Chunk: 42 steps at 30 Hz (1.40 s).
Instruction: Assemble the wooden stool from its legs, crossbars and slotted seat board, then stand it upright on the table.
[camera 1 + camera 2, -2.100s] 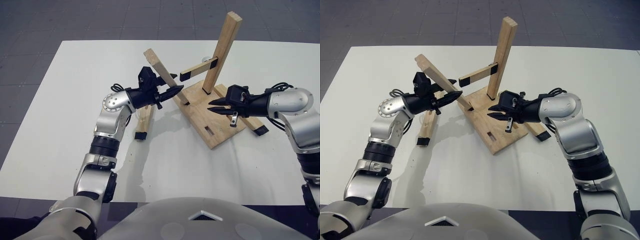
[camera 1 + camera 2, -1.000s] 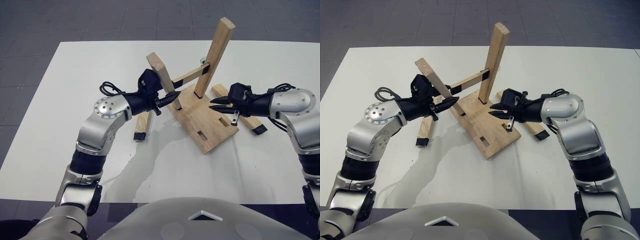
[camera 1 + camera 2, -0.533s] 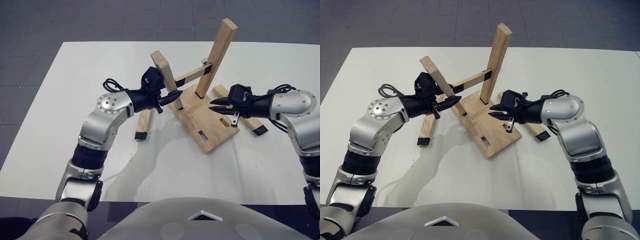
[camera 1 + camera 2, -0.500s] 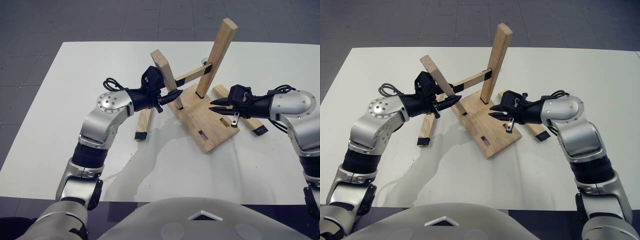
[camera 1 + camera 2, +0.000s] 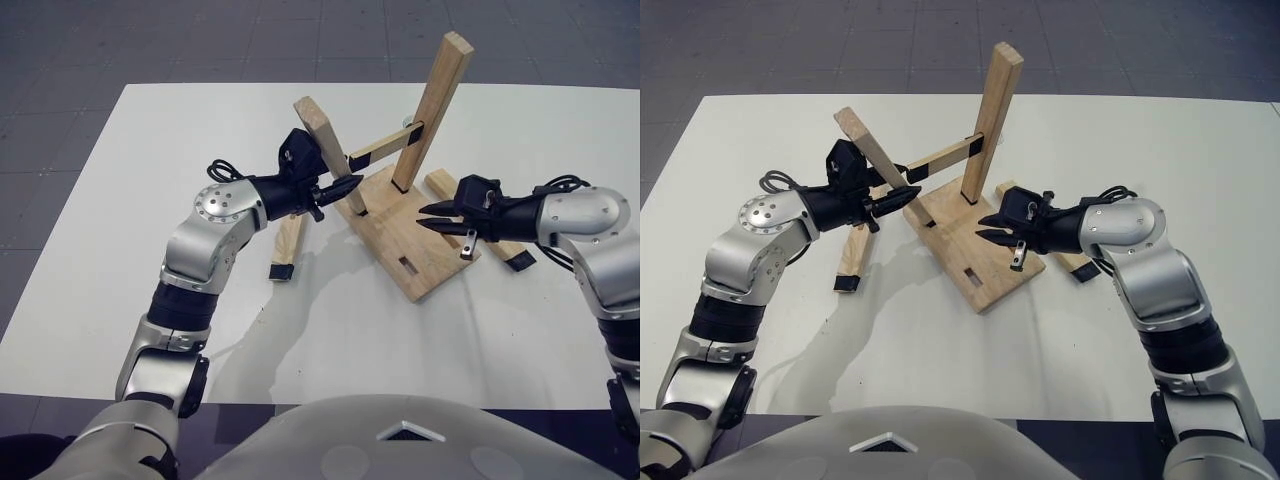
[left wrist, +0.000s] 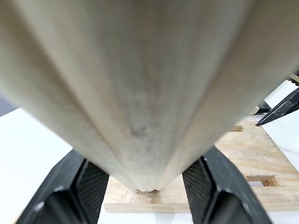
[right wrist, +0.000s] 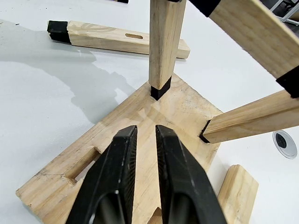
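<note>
You have bright, even light from overhead: the white table (image 5: 90,260) reads clean with no blown-out glare, while the floor (image 5: 150,40) beyond its far edge is dim grey. Shadows are soft. The seat board (image 5: 430,255) lays a thin one along its side facing the table's near edge, and the upright leg (image 7: 163,42) drops a short one at its foot. The right gripper (image 7: 145,127) has a dull sheen on its fingers (image 7: 117,182). Close to the left wrist lens, the slanted leg (image 6: 140,84) goes soft, its underside shaded.
</note>
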### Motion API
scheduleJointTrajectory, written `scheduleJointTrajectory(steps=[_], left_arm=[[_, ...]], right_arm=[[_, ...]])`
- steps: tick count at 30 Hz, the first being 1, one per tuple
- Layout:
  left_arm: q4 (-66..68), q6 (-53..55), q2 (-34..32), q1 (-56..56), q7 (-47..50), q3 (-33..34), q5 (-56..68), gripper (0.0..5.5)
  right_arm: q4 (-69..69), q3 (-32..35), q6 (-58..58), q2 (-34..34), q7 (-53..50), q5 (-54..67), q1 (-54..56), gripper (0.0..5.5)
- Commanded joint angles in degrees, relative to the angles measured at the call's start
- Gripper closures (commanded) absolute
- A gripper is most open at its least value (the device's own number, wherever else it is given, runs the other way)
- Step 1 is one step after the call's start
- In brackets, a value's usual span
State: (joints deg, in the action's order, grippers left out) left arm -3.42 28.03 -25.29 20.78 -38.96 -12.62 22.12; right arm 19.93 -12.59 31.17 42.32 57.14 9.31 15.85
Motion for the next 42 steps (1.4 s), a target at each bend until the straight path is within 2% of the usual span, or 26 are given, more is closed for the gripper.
scheduleJointTrajectory(steps=[1, 3, 6, 10, 17, 22, 27, 32, 42], left_arm=[[7.7, 10.8, -4.4, -3.8, -0.8, -3.0, -3.6, 3.45], [5.0, 10.5, -6.6, -1.4, -1.8, -2.6, -4.3, 3.45], [4.5, 10.3, -9.6, 2.3, -3.0, -6.0, -8.2, 3.45], [5.5, 13.5, -9.9, 2.3, -3.2, -10.0, -8.1, 3.45], [5.9, 14.7, -8.4, -9.8, 3.1, -5.0, -3.6, 3.45], [7.3, 13.5, -6.7, -14.9, 5.1, -6.3, -3.6, 3.45], [10.8, 7.7, -3.7, -13.0, 7.1, -5.0, -4.5, 3.45], [8.7, 2.9, -5.1, -11.9, 6.9, -2.8, -4.6, 3.45], [10.2, 9.6, -6.5, -11.2, 3.5, -4.9, -2.4, 3.45]], right_arm=[[2.1, 0.4, 1.9, -0.7, -1.8, 0.9, -1.0, 4.76], [2.3, 0.6, 2.2, -0.8, -2.1, 1.0, -1.1, 4.76], [2.3, 0.9, 2.5, -0.7, -2.5, 1.3, -1.3, 4.76], [1.8, 0.5, 2.3, -0.7, -2.8, 1.5, -0.8, 4.76], [1.1, 1.0, 1.9, 0.4, -1.8, 1.7, -0.5, 4.76], [-0.5, 0.3, 1.5, 0.2, -1.0, 1.5, 1.3, 4.76], [-0.7, 0.4, 1.5, -0.2, -0.9, 1.4, 1.9, 4.76], [-0.3, 2.2, 2.2, -2.5, -3.3, 2.5, 2.4, 4.76], [-0.4, 4.7, 2.8, -7.4, -9.0, 4.8, 4.8, 4.76]])
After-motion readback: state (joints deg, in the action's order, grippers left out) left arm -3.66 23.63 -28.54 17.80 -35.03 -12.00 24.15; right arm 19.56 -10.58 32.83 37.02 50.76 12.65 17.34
